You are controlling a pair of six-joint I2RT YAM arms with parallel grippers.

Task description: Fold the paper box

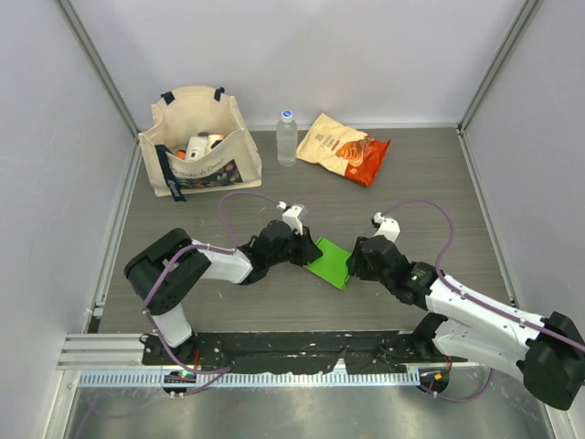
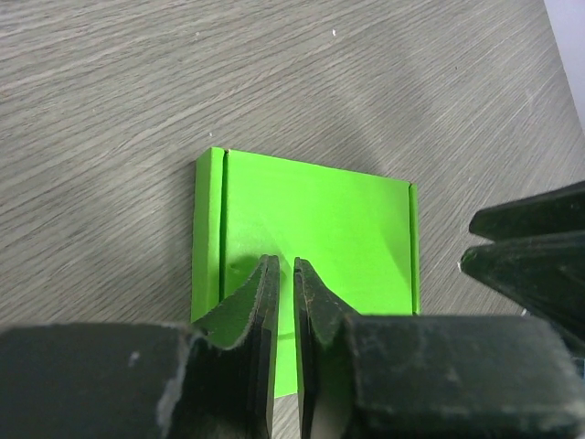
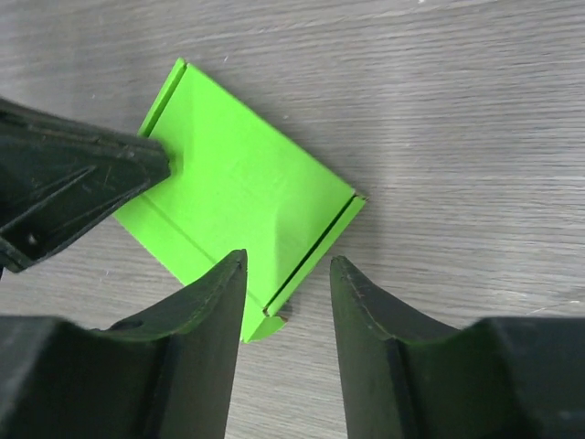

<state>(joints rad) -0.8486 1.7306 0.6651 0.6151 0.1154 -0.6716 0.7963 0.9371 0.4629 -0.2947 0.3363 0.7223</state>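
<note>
The paper box [image 1: 331, 262] is a bright green folded rectangle lying flat on the wood-grain table between the two arms. In the left wrist view the paper box [image 2: 311, 210] has narrow folded strips along both side edges. My left gripper [image 2: 283, 262] rests its tips on the box's top face, jaws a narrow slit apart with nothing between them. My right gripper [image 3: 288, 261] is open, and its fingers straddle the near corner of the paper box [image 3: 238, 174], where a side flap edge stands slightly raised. Seen from above, the left gripper [image 1: 306, 249] and right gripper [image 1: 354, 261] flank the box.
At the back of the table stand a beige tote bag [image 1: 196, 146] with items inside, a water bottle [image 1: 287, 137] and an orange snack bag [image 1: 344, 146]. White walls close in both sides and the back.
</note>
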